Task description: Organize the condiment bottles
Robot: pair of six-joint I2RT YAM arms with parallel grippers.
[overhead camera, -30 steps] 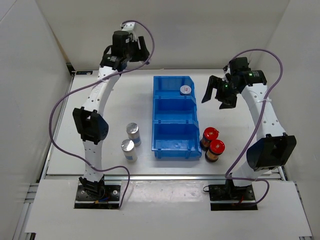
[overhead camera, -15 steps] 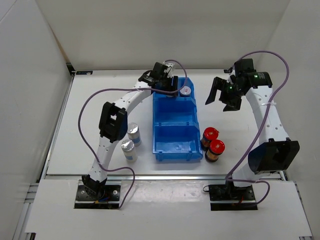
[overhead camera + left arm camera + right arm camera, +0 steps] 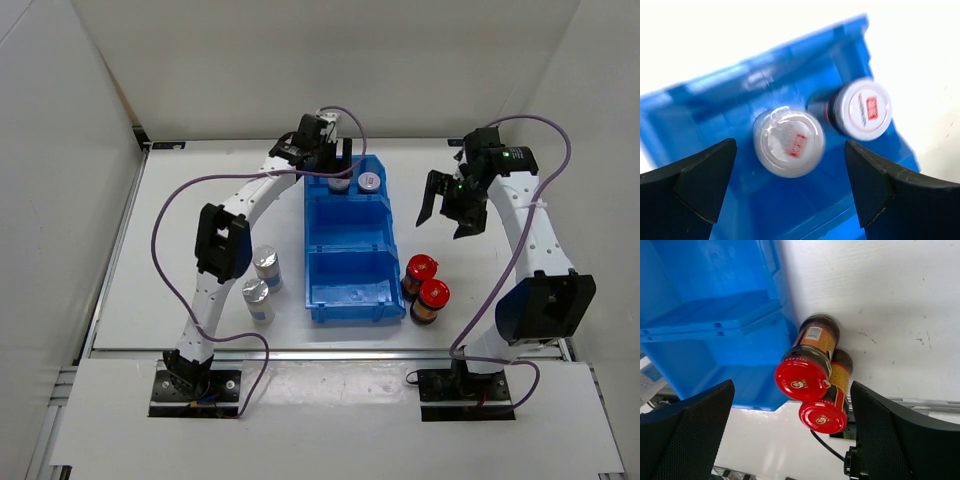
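You had the left gripper (image 3: 335, 165) spread wide over the far compartment of the bin (image 3: 315, 250). One grey-lidded jar (image 3: 789, 142) stood between the fingers, clear of both, with the second grey-lidded jar (image 3: 862, 109) just beside it near the right wall.

Trouble was close, though. If you lifted off at a slant, a finger could have clipped that lid and knocked the jar into its neighbour. The wrist view was blurred too, so the jar may not have settled.

Your right gripper (image 3: 450, 208) was spread as well, holding nothing, over the table (image 3: 200, 200) right of the bin. The red-capped jars (image 3: 427, 282) stood touching each other by the bin's near right corner, and the silver-topped jars (image 3: 261, 277) were on its left.

A second earlier the left arm was far back on the left, and the bin held only one grey lid.
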